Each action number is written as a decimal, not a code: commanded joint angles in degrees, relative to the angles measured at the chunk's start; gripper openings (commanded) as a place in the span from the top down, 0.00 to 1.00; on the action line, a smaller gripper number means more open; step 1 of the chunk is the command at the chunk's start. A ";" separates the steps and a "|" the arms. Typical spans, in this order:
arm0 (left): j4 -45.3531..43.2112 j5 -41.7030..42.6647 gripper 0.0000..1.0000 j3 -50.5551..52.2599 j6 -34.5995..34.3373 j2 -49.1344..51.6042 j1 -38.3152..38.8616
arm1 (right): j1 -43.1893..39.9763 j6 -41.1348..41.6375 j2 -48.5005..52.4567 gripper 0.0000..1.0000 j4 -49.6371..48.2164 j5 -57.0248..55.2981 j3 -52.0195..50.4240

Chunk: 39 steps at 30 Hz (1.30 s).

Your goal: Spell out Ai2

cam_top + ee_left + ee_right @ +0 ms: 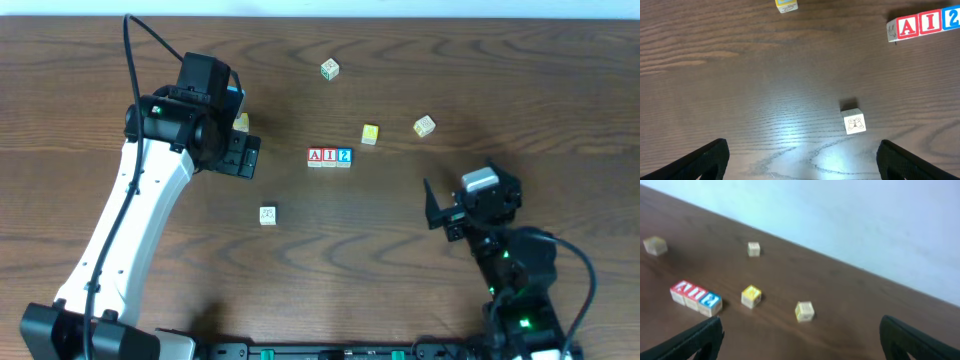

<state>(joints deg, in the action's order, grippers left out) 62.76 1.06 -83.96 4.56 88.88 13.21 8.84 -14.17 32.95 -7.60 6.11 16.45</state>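
Three blocks stand touching in a row at the table's middle: a red A, a red I and a blue 2. The left wrist view shows the A, the I and the 2 at the top right. The right wrist view shows the row at the left. My left gripper is open and empty, left of the row. My right gripper is open and empty at the front right, well away from the row.
Loose blocks lie around: a white one in front of my left gripper, a yellow one and another right of the row, one at the back, and one beside the left arm.
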 commanded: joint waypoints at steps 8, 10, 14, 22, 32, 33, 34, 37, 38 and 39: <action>0.11 -0.63 0.05 0.00 0.59 0.46 -0.09 | -4.68 0.00 -11.19 0.01 -8.63 10.95 -6.54; 0.11 -0.63 0.04 0.00 0.59 0.46 -0.09 | -4.70 -0.02 -12.11 0.01 -10.47 13.44 -8.55; 0.11 -0.61 0.05 0.00 0.59 0.46 -0.09 | -5.14 -0.68 -13.44 0.01 -13.99 13.35 -13.18; 0.11 -0.63 0.05 0.00 0.59 0.46 -0.09 | -7.32 -2.82 -15.87 0.01 -12.09 6.56 -16.13; 0.11 -0.63 0.05 0.00 0.59 0.46 -0.09 | -7.56 -2.80 -32.13 0.01 0.37 0.11 -16.13; 0.11 -0.63 0.05 0.00 0.59 0.46 -0.09 | -7.58 -2.58 -30.86 0.01 1.03 0.11 -16.15; 0.11 -0.63 0.05 0.00 0.59 0.46 -0.09 | -7.56 -2.56 -30.34 0.01 2.34 0.20 -16.15; 0.11 -0.63 0.05 0.00 0.59 0.46 -0.09 | -7.48 -2.58 -30.38 0.01 7.80 0.94 -16.15; 0.11 -0.63 0.04 0.00 0.59 0.46 -0.09 | -7.48 -2.58 -30.77 0.01 9.27 1.70 -16.15; 0.11 -0.63 0.05 0.00 0.59 0.46 -0.09 | -7.48 -2.58 -31.47 0.01 10.60 2.10 -16.15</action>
<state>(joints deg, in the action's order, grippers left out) 62.74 1.06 -83.96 4.56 88.95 13.21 1.72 -16.19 2.50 1.61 7.35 0.40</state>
